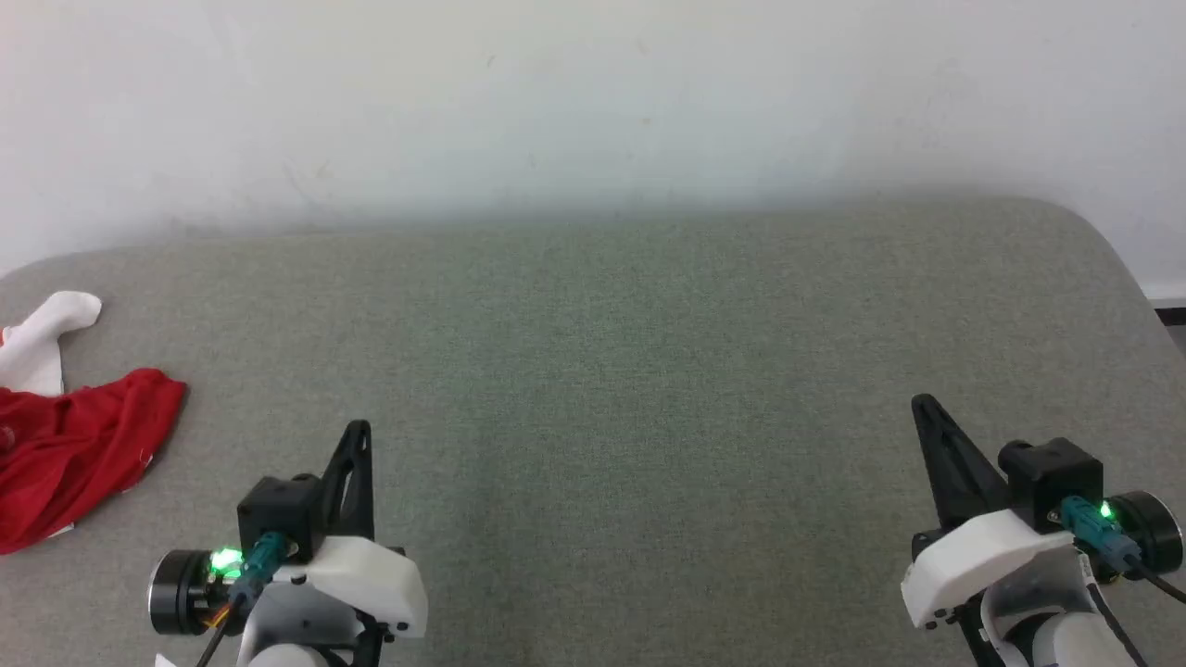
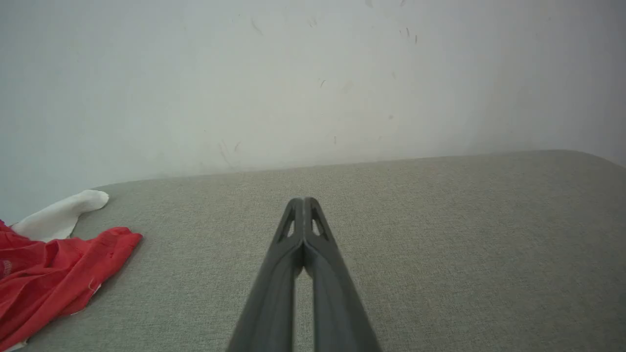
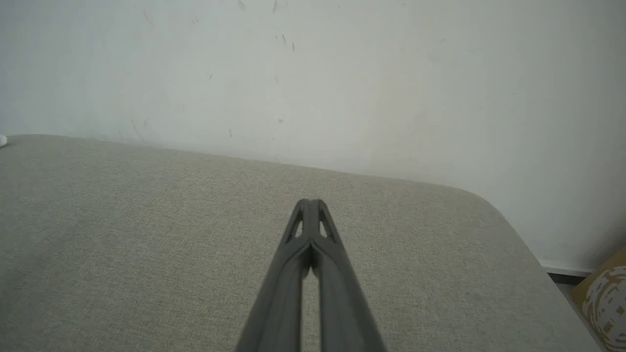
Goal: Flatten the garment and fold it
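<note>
Garment (image 1: 79, 454) lies bunched at the far left of the surface (image 1: 593, 371). Red body crumpled, a white sleeve (image 1: 46, 338) pointing toward the wall (image 1: 593, 93). Part of it is cut off by the frame, so I cannot tell whether it overhangs the edge.

Left jaws: clenched, empty, near the garment but apart. Right jaws: clenched, empty, well apart.

Risks:
- A pinch into the heap likely catches several layers and lifts a wad.
- A sideways tug may drag it off the edge.
- The right arm faces a long reach.
</note>
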Motion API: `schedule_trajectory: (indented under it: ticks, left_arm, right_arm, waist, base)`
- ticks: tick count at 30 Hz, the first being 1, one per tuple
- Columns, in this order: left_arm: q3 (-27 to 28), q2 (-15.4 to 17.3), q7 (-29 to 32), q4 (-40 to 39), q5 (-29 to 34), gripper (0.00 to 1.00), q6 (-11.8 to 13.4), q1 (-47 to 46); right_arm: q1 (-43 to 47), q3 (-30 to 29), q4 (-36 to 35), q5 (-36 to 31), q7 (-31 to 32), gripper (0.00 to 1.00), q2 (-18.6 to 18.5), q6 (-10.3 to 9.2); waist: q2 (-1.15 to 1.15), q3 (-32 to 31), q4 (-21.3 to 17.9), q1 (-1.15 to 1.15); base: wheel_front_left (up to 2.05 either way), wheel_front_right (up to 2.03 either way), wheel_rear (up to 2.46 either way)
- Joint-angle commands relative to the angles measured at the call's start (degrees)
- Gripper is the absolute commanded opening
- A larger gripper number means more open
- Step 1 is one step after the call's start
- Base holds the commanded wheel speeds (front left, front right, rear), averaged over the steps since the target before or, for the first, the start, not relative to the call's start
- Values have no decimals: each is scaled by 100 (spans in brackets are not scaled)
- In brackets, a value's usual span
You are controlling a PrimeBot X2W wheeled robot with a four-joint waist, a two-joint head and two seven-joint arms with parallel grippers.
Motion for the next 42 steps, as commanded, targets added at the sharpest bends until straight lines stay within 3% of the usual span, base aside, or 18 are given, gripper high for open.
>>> schedule_trajectory:
  ticks: [1, 5, 6, 22, 42]
  left_arm:
    - [19, -15, 1, -31, 37, 0, -46, 18]
    - [0, 0, 0, 0, 0, 0, 0, 0]
    - [-4, 1, -1, 3, -2, 100, 4, 0]
    - [-152, 7, -165, 129, -120, 100, 158, -73]
    - [-243, 61, -407, 184, -298, 100, 414, -78]
  right_arm:
    - [64, -4, -38, -34, 3, 0, 19, -12]
    - [0, 0, 0, 0, 0, 0, 0, 0]
    - [-2, 1, 6, 3, -1, 100, -1, 0]
    - [11, -31, -2, -13, -113, 100, -1, -1]
    - [-13, 57, -7, -12, -261, 100, 3, -3]
  waist:
    - [0, 0, 0, 0]
    - [0, 0, 0, 0]
    - [0, 0, 0, 0]
    - [0, -2, 126, 0]
    - [0, 24, 808, 0]
  base:
    - [0, 0, 0]
    - [0, 0, 0]
    - [0, 0, 0]
    - [0, 0, 0]
    - [0, 0, 0]
